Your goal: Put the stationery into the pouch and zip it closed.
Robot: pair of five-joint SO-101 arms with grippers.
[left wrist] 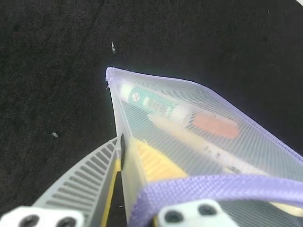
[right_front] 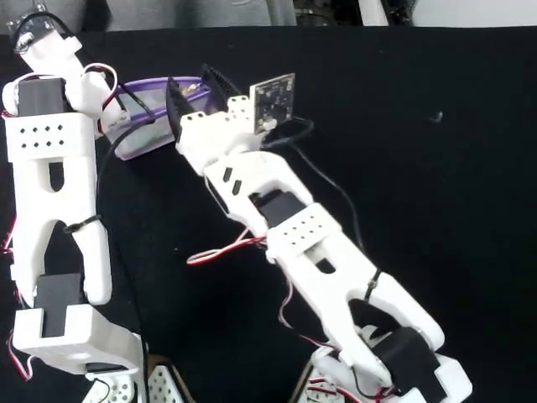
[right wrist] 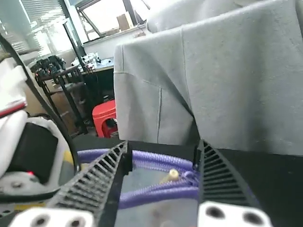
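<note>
The translucent mesh pouch [right_front: 144,138] with purple trim lies at the table's far left. Through its wall I see a green-and-white marker [left wrist: 154,101], a red eraser [left wrist: 215,125], a pen [left wrist: 208,149] and something yellow [left wrist: 154,165]. My left gripper [left wrist: 122,151] is shut on one end of the pouch [left wrist: 199,142], with its ribbed finger [left wrist: 90,175] pressed against the wall. My right gripper [right_front: 191,80] is open at the other end. Its black fingers [right wrist: 102,170] straddle the purple zipper [right wrist: 156,191], and the small cream end of a pen or stick in the pouch sits between them, untouched.
A black cloth covers the table [right_front: 436,168], with free room to the right of the pouch. The table's far edge [right_front: 377,27] runs just behind the pouch. Loose red and white wires [right_front: 220,250] hang beside the right arm.
</note>
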